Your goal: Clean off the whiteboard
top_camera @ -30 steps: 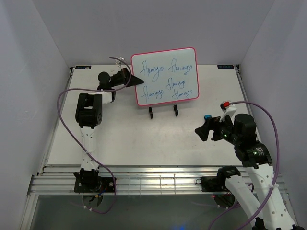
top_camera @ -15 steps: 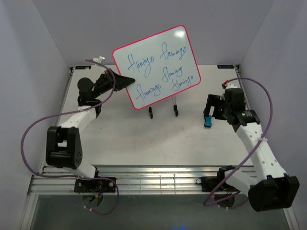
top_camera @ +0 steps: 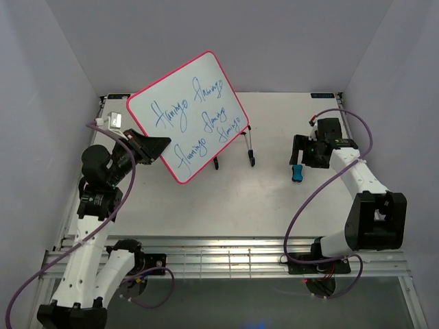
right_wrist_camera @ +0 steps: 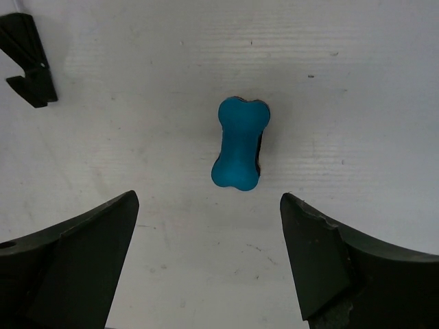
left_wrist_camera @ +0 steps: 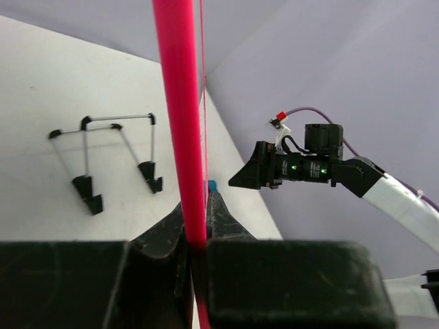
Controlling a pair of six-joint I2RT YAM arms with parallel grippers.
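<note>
Two states: your left gripper [left_wrist_camera: 195, 219] clamps the pink-framed white whiteboard [top_camera: 188, 113] edge; your right gripper [right_wrist_camera: 207, 202] gapes wide, blue bone-shaped eraser [right_wrist_camera: 240, 142] untouched at twelve o'clock.

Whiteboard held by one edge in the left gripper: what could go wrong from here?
The left gripper pinches the whiteboard only at its pink edge, so the tilted board may pivot or slip when wiped. Its lower edge could knock the wire stand. The open right gripper might scrape the table grabbing the eraser.
</note>
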